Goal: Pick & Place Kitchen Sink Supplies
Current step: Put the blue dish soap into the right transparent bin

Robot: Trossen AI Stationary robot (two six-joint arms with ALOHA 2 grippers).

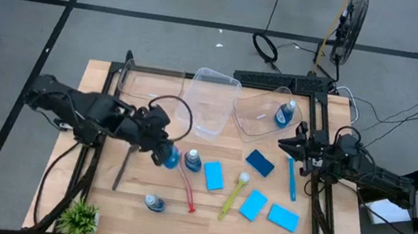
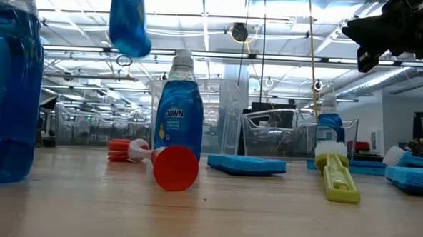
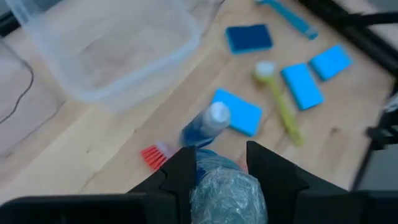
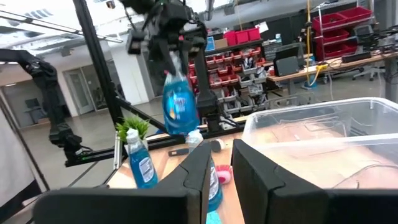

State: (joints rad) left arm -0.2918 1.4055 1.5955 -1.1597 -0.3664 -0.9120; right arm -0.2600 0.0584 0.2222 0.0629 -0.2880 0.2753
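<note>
My left gripper (image 1: 163, 153) hangs over the table's left middle, shut on a clear bottle of blue liquid (image 1: 172, 159). Two more bottles stand on their bases on the wood (image 1: 192, 161) (image 1: 153, 203), and one more (image 1: 284, 113) stands in a clear bin. Several blue sponges lie flat right of centre (image 1: 213, 175) (image 1: 260, 163) (image 1: 253, 204) (image 1: 283, 218). The red (image 1: 187, 188), yellow (image 1: 231, 196), blue (image 1: 292, 179) and grey (image 1: 125, 167) brushes lie on the table. My right gripper (image 1: 287, 142) hovers at the right, open, above the blue brush's far end. My left gripper pinches the bottle's upper part (image 3: 225, 186) between its two fingers, coming from above and pointing down. The bottle hangs upright below the fingers (image 4: 180, 106). Its base (image 2: 129, 30) is lifted clear of the table.
Clear plastic bins (image 1: 213, 101) (image 1: 261, 114) sit along the far edge, another at far left (image 1: 142, 83). A small green plant (image 1: 80, 218) stands at the near left corner. Bare wood shows along the near edge.
</note>
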